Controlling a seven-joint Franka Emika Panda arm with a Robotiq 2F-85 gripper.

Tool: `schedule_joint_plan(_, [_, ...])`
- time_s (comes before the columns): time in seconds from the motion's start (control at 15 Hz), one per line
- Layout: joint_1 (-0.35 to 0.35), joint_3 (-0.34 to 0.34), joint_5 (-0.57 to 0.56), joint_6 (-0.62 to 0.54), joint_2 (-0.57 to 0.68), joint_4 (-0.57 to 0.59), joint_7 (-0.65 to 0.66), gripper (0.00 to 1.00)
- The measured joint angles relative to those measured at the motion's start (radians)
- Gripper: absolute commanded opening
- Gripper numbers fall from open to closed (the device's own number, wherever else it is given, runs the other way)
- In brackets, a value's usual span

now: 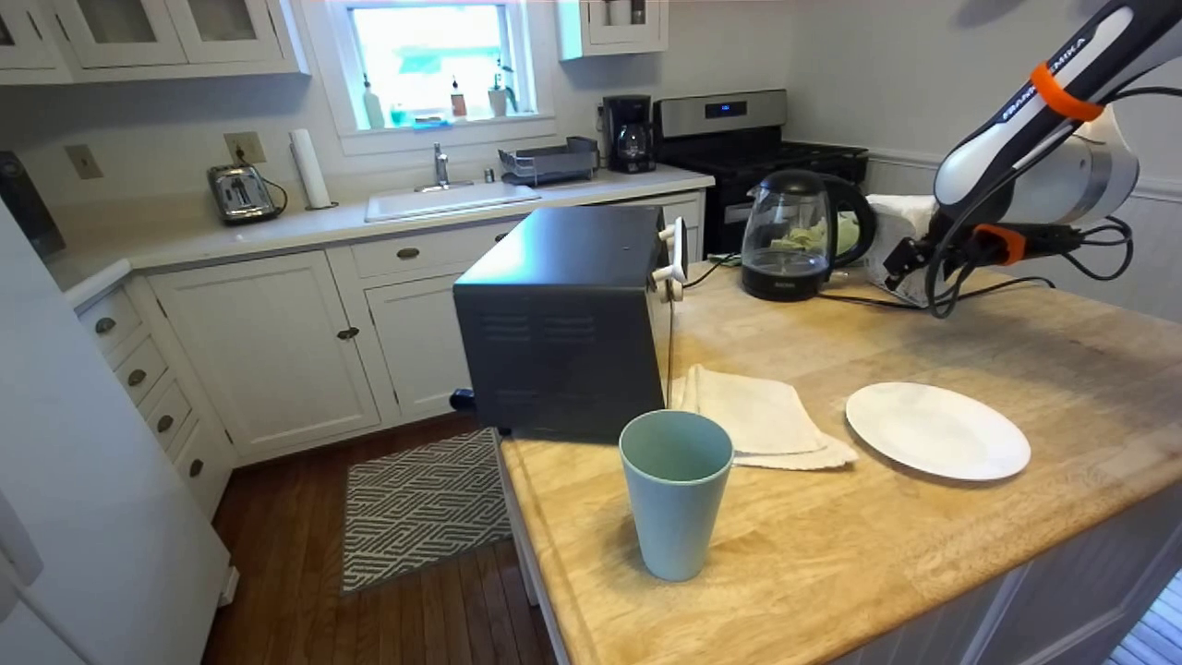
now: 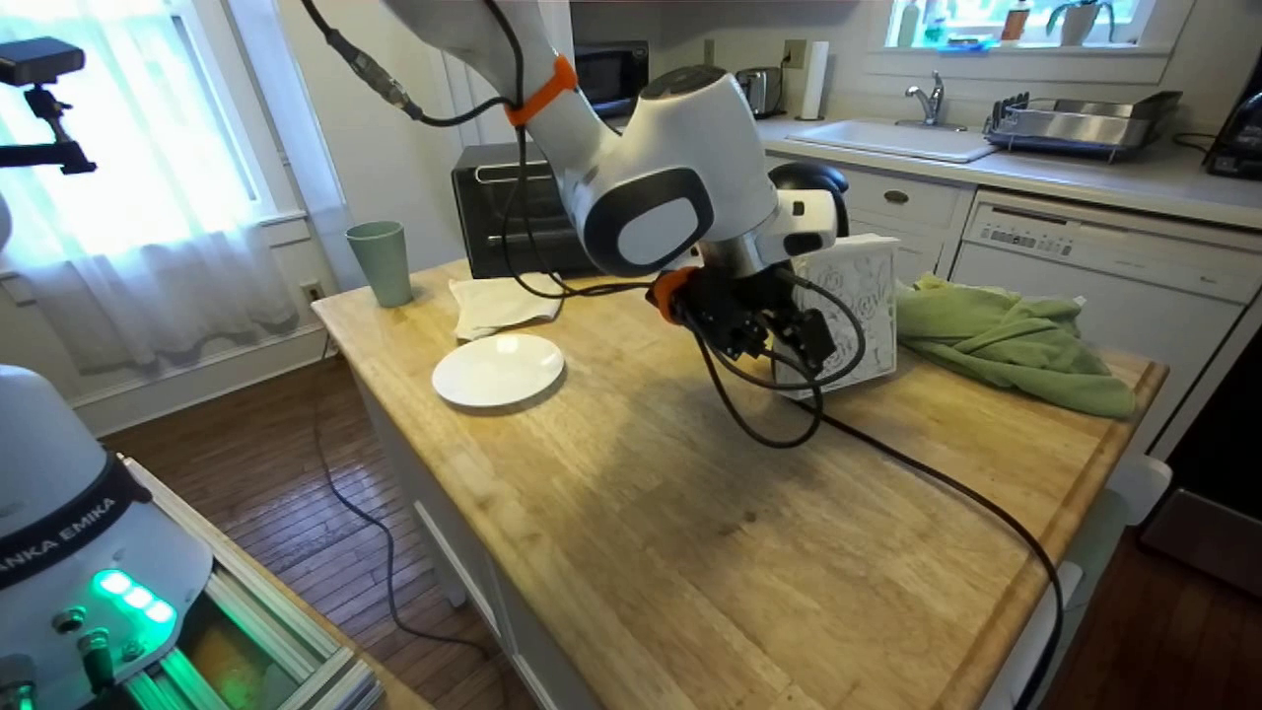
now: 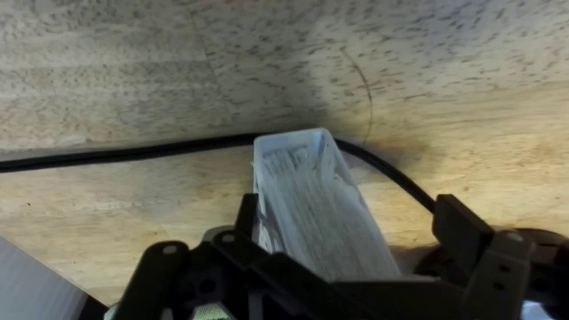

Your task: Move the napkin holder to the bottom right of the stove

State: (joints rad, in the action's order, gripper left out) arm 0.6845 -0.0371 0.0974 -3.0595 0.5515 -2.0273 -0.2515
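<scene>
Napkins (image 3: 326, 222) inside napkin holder (image 2: 874, 306)

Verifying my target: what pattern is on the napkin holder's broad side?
Pale grey swirls on white, on the napkin holder; clearest in an exterior view.

Right of centre in an exterior view, the napkin holder (image 2: 876, 311) was white with a scrolling pattern. Low in the wrist view, the fingers (image 3: 462, 231) were black. Toward the upper right of an exterior view, the stove (image 1: 729, 157) was black with a silver panel (image 1: 681, 113); lower down I noticed a blue-green cup (image 1: 677, 499), a white plate (image 1: 937, 431), the honey-coloured, grained table (image 1: 831, 554) and a rug (image 1: 425, 513) in grey and pale maze-like lines.
</scene>
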Motion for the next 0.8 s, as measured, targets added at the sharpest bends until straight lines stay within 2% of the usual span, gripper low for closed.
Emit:
schedule_joint_plan(0.27, [0.126,-0.112,0.0,-0.091,0.022,-0.004,-0.056,1.0])
schedule_joint_plan(0.47, [0.194,-0.153,-0.001,-0.12,0.039,-0.004,-0.073,1.0])
schedule_joint_plan(0.53, [0.212,-0.162,-0.001,-0.132,0.045,-0.004,-0.076,0.75])
schedule_joint_plan(0.6, [0.229,-0.174,-0.001,-0.144,0.051,-0.004,-0.077,0.74])
schedule_joint_plan(0.8, [0.297,-0.248,-0.002,-0.185,0.075,-0.004,-0.084,0.52])
